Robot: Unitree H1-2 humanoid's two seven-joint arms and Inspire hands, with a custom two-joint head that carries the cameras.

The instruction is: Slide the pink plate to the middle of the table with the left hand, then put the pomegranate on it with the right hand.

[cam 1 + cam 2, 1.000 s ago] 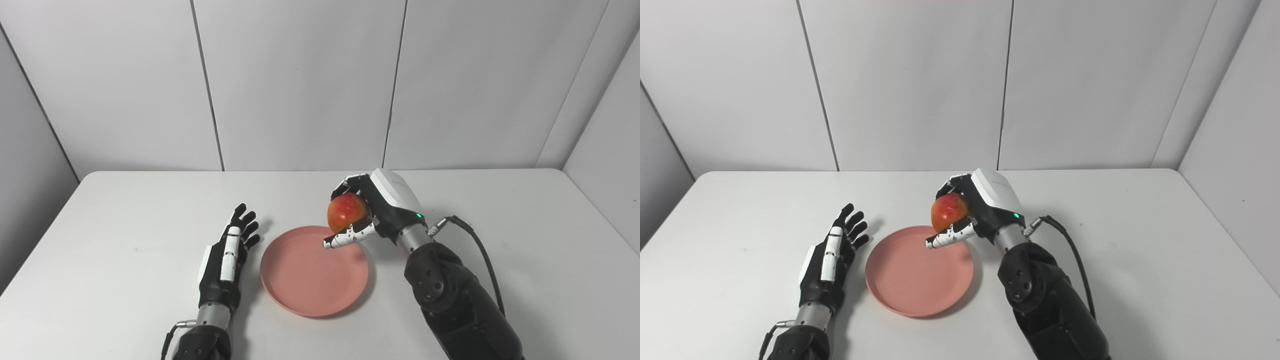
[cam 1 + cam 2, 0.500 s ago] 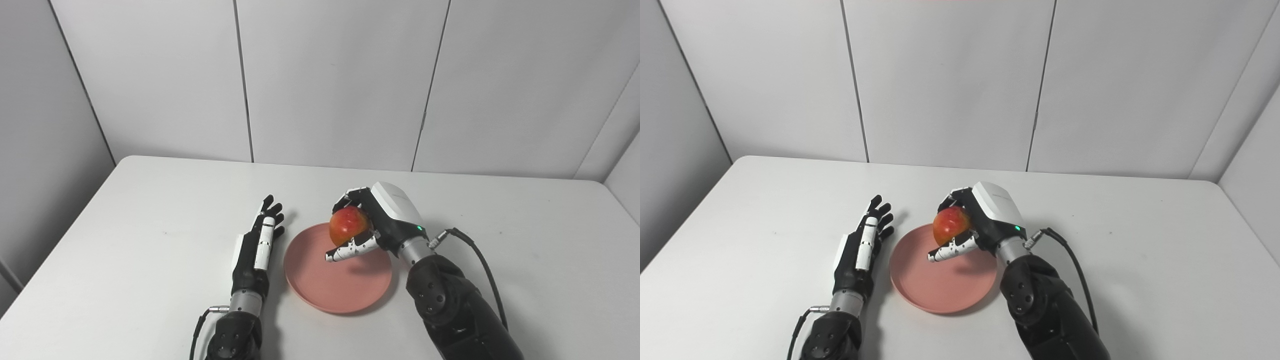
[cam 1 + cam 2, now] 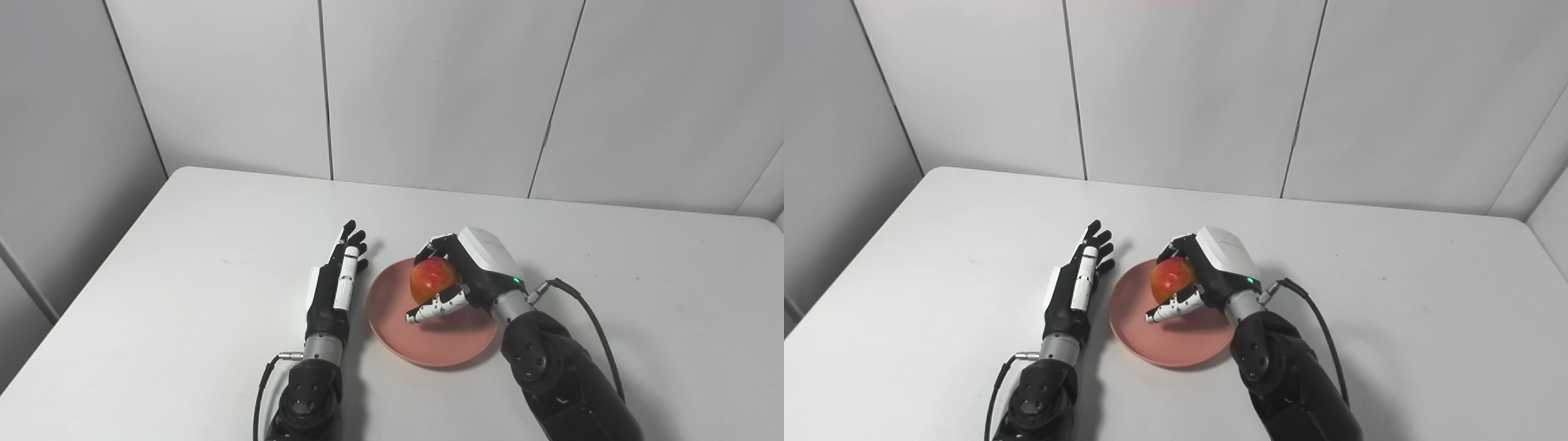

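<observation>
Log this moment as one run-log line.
left hand: open, beside round pink plate | right hand: shut on red-yellow pomegranate, over plate | white table

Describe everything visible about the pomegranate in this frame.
The pomegranate is a round, smooth, glossy fruit, red shading to orange-yellow on its lower left side. The right robot hand grips it, fingers curled over its top and far side and the thumb under its front. It sits over the far part of the pink plate, low above it; whether it touches the plate cannot be told. Its right side is hidden by the hand.
</observation>
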